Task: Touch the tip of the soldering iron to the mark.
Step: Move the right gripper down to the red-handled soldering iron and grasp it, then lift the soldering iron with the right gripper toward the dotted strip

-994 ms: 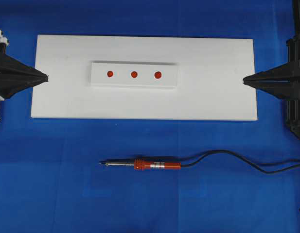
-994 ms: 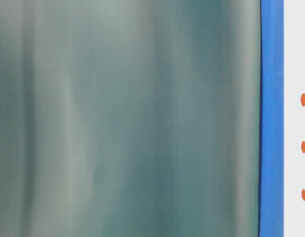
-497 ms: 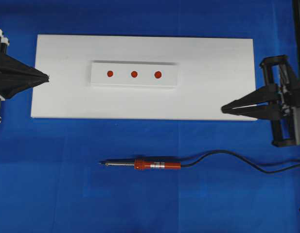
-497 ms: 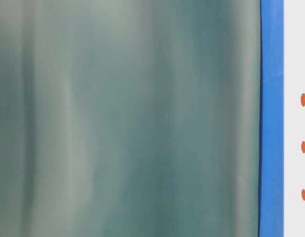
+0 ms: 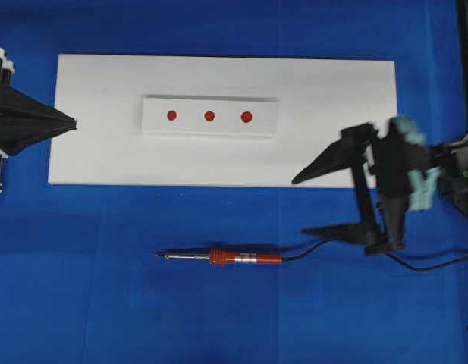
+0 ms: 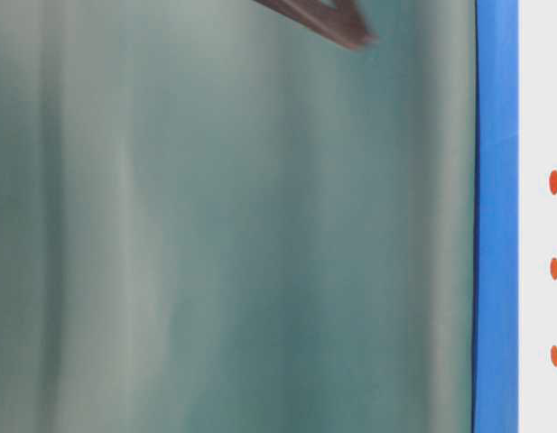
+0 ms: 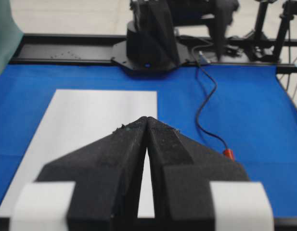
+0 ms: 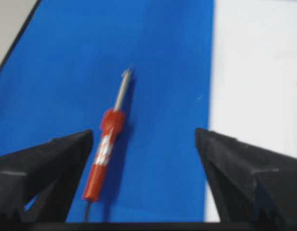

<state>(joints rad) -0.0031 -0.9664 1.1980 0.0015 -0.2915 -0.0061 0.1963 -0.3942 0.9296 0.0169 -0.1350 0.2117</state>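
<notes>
Right arm lining up on the iron, nothing picked up yet.

The black right gripper (image 5: 313, 205), jaws spread wide and empty, hangs over the blue cloth's (image 5: 82, 303) right side, near the slim soldering iron (image 5: 222, 257) with its orange-red handle, silver band and thin metal shaft. The iron lies flat on the cloth below the white rectangular board (image 5: 340, 91), tip pointing left, black cord (image 5: 347, 244) trailing right. To grasp well, I judge the jaws should straddle the handle squarely (not the shaft or cord) and sink low before closing. The three red marks (image 5: 209, 116) sit on a raised white strip, well apart from the iron. The black left gripper (image 5: 70, 122) rests pinched together at the board's left edge, holding nothing.
</notes>
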